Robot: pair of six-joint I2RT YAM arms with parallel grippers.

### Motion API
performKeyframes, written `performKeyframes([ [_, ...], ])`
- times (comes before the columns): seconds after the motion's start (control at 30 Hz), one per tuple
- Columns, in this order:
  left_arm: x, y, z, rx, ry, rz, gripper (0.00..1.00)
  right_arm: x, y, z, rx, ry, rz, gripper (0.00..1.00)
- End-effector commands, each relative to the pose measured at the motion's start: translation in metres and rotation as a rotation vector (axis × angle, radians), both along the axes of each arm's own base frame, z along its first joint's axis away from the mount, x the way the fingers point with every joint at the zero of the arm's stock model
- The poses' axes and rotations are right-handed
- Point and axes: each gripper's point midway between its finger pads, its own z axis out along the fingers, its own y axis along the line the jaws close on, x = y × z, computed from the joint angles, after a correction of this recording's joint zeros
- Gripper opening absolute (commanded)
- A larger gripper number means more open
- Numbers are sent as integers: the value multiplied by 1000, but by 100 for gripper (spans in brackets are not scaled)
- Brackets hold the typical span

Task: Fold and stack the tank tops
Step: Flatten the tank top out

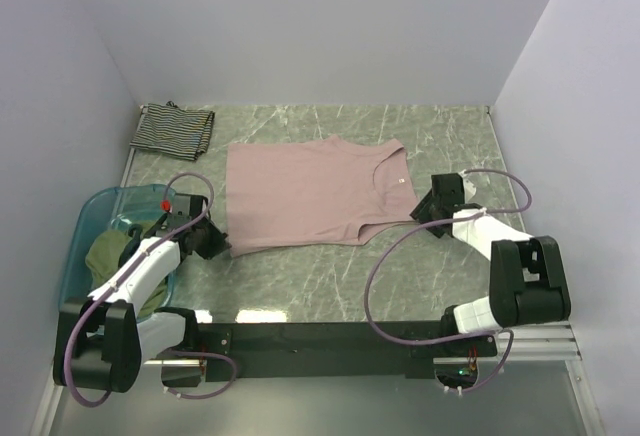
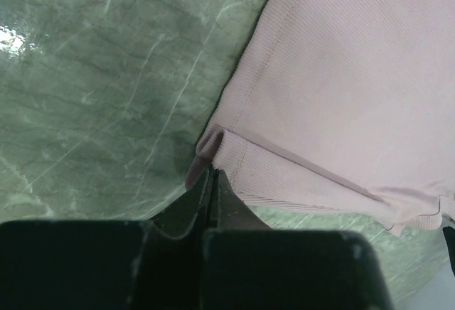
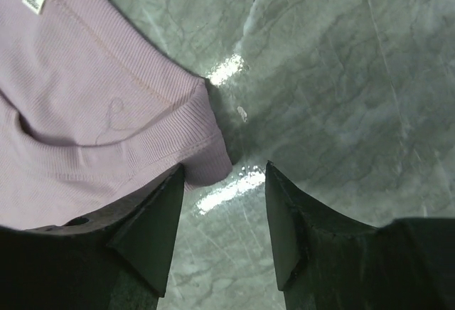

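Observation:
The mauve-pink tank top (image 1: pixel 310 196) lies spread flat in the middle of the table. My left gripper (image 1: pixel 215 244) is at its near left hem corner. In the left wrist view the jaws are shut (image 2: pixel 213 173) on that puckered corner of the pink top (image 2: pixel 341 75). My right gripper (image 1: pixel 432 208) is open at the shoulder strap. In the right wrist view the strap end (image 3: pixel 202 157) lies just inside the left finger, near my right gripper's (image 3: pixel 224 175) gap. The striped tank top (image 1: pixel 173 130) lies folded at the back left. The olive-green one (image 1: pixel 105 256) is bunched in the tub.
The translucent blue tub (image 1: pixel 95 206) stands at the left edge beside my left arm. White walls close in the table at the back and on both sides. The marbled green tabletop (image 1: pixel 330 276) shows between the pink top and the arm bases.

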Motion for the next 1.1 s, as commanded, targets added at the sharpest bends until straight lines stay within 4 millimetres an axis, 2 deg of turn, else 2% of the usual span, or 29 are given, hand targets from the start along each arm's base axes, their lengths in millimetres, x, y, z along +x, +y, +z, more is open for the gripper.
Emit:
performKeyframes([
  [0.0,2,-2,7,3,-17,-28,1,22,-5,9,-18,-39,-15,56],
  [0.07,1,-1,7,3,-10,-18,1,24,-5,8,-18,-38,-16,54],
  [0.13,-1,0,7,6,-7,-7,1,25,-6,6,-30,-24,-15,45],
  [0.17,-2,0,6,4,-3,2,1,25,-9,6,-36,-19,-20,38],
  [0.2,-3,0,6,3,-3,4,1,26,-10,10,-43,-26,-21,22],
  [0.27,-4,-2,8,-4,-19,-5,1,25,-22,14,-67,-23,-52,8],
  [0.33,-6,-8,9,-9,-31,-32,1,23,-34,23,-84,-32,-77,5],
  [0.37,-5,-11,9,-13,-40,-43,1,21,-47,26,-81,-36,-110,4],
  [0.43,-9,-20,6,-18,-35,-68,1,20,-55,33,-77,-56,-126,4],
  [0.53,-18,-28,-5,-9,-5,-82,1,17,-66,39,-85,-67,-146,4],
  [0.67,-32,-35,-20,8,31,-94,1,11,-72,33,-79,-52,-159,5],
  [0.73,-39,-42,-24,2,35,-118,1,10,-73,30,-72,-49,-159,11],
  [0.77,-41,-45,-25,-2,28,-129,1,9,-72,29,-69,-46,-155,18],
  [0.83,-43,-53,-23,-13,-4,-162,1,11,-66,33,-45,-74,-137,28],
  [0.87,-42,-55,-21,-15,-17,-174,1,9,-63,34,-41,-81,-124,40],
  [0.9,-40,-59,-16,-25,-46,-185,1,10,-57,43,-31,-119,-102,46],
  [0.97,-39,-60,-13,-20,-64,-203,1,9,-41,54,-29,-160,-46,53],
  [1.03,-37,-62,-9,-20,-84,-219,4,6,-24,60,-21,-179,-1,54],
  [1.07,-37,-62,-8,-20,-89,-223,5,3,-3,61,-15,-182,54,54],
])
